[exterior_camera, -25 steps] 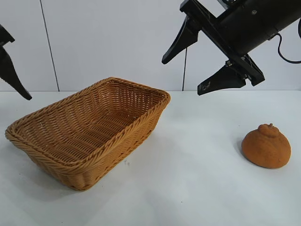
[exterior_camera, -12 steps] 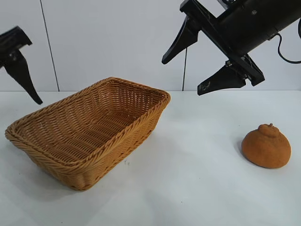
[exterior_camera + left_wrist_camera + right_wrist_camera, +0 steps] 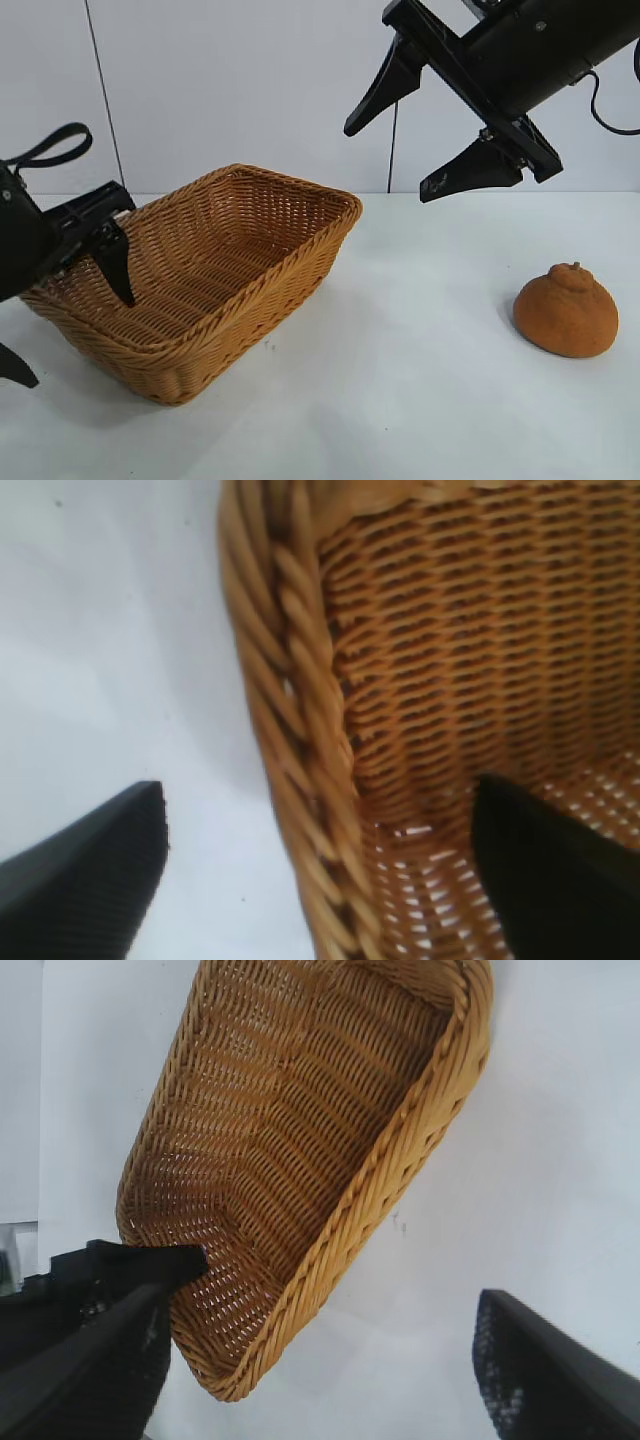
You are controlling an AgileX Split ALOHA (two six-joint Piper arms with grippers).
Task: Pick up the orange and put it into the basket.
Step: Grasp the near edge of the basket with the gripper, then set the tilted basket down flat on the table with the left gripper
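Orange (image 3: 566, 310) lies ungrasped on the counter (image 3: 420, 400), well apart from the basket (image 3: 190, 280). Left gripper (image 3: 320, 875), jaws spread and straddling the basket's near rim, has been lowered there; right gripper (image 3: 435, 145), jaws released, remains raised. Fruit pickup is judged not begun.

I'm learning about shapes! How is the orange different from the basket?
The orange is small, round and knobby; the basket is far bigger, rectangular and woven. The orange is solid; the basket is hollow and has no fruit in it. Both are brownish and sit on the white table.
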